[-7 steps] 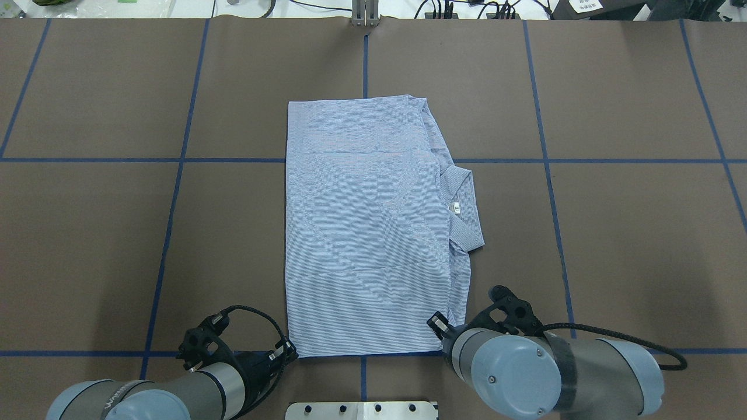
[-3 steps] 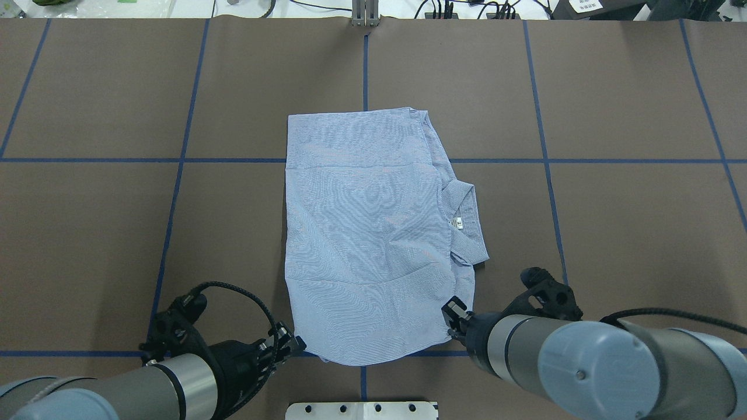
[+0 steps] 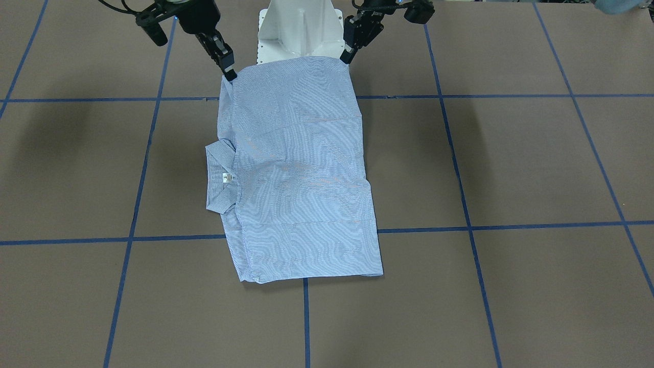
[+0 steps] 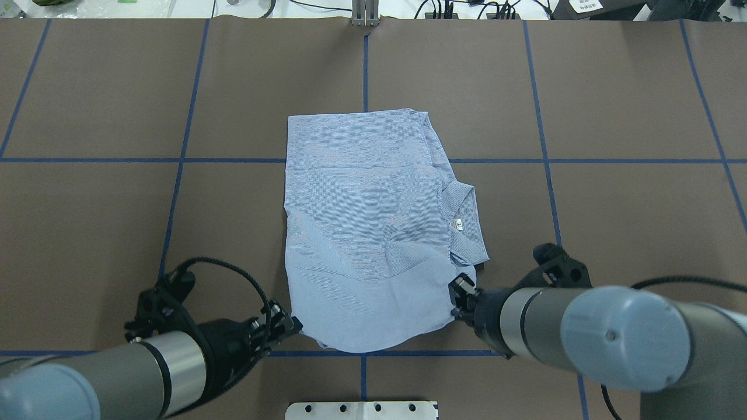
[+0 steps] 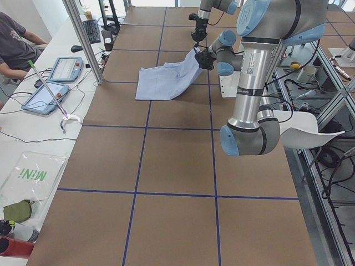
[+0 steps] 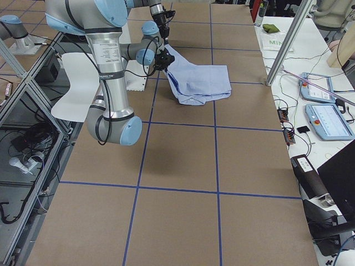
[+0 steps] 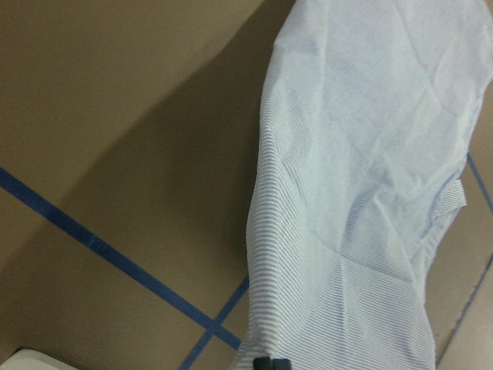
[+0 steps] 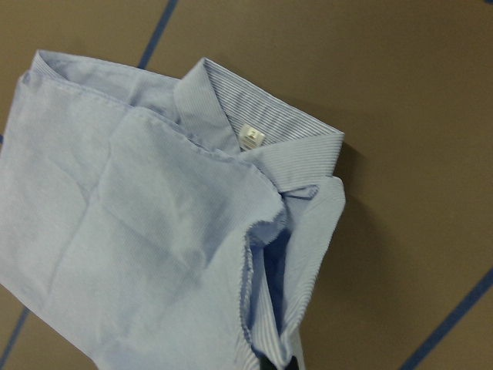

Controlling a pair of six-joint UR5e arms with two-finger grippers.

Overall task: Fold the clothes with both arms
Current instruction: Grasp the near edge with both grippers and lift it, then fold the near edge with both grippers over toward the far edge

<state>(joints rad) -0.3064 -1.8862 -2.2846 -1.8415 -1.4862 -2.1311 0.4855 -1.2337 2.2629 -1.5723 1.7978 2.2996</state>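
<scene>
**A:** What is being shown in the middle of the overhead view?

**B:** The brown table (image 4: 87,233) is being covered at its centre by the striped shirt (image 4: 362,221), which is being seen folded into a rough rectangle. The upper part is lying flat. The edge toward the bottom of the frame is being held off the table and is sagging between its two corners.

**A:** By what is it being held?

**B:** The left arm (image 4: 117,373) is being seen at the lower left and the right arm (image 4: 583,332) at the lower right. The left pincer (image 4: 292,326) is being kept closed on the lower-left corner. The right pincer (image 4: 458,297) is being kept closed on the lower-right corner, just below the collar (image 4: 467,204) and its small white label (image 4: 458,224).

**A:** How is the cloth expected to handle?

**B:** It is being judged light, soft and limp, so no shape is being held between the grips. The stacked layers are thin, and one could be let slip. The corners, pinched through every layer, are being judged the best places to take hold.
</scene>
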